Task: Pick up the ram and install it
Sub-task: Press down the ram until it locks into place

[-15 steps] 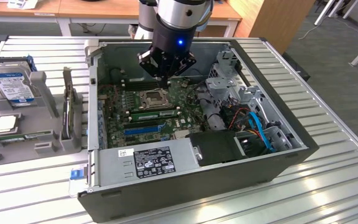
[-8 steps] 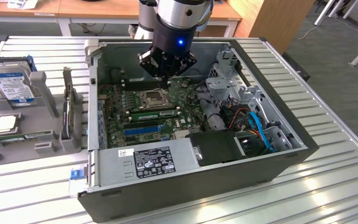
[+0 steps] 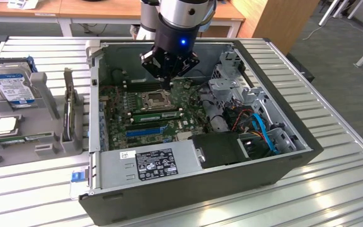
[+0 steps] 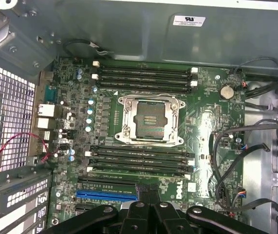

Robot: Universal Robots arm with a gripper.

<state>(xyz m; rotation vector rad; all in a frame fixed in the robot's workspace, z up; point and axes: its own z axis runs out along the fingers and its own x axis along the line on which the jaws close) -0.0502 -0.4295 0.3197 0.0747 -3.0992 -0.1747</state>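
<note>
A long green ram stick (image 3: 19, 139) lies flat along the front of the grey holder (image 3: 43, 146), at the exterior view's left, outside the case. Another green stick (image 3: 157, 114) sits in a memory slot just below the empty processor socket (image 3: 154, 99) on the motherboard (image 4: 207, 122). My gripper (image 3: 169, 78) hangs inside the open computer case (image 3: 282, 156), above the motherboard. In the wrist view my gripper (image 4: 147, 191) has its black fingers pressed together with nothing between them. There they appear beside the blue expansion slot (image 4: 104, 193).
The holder also carries a hard drive (image 3: 11, 85), a square silver processor (image 3: 5, 125) and an upright dark card (image 3: 68, 111). Inside the case are the power supply (image 3: 150, 163), drive cages (image 3: 232, 85) and loose cables (image 3: 260, 127). The case stands on a slatted metal table (image 3: 332, 189).
</note>
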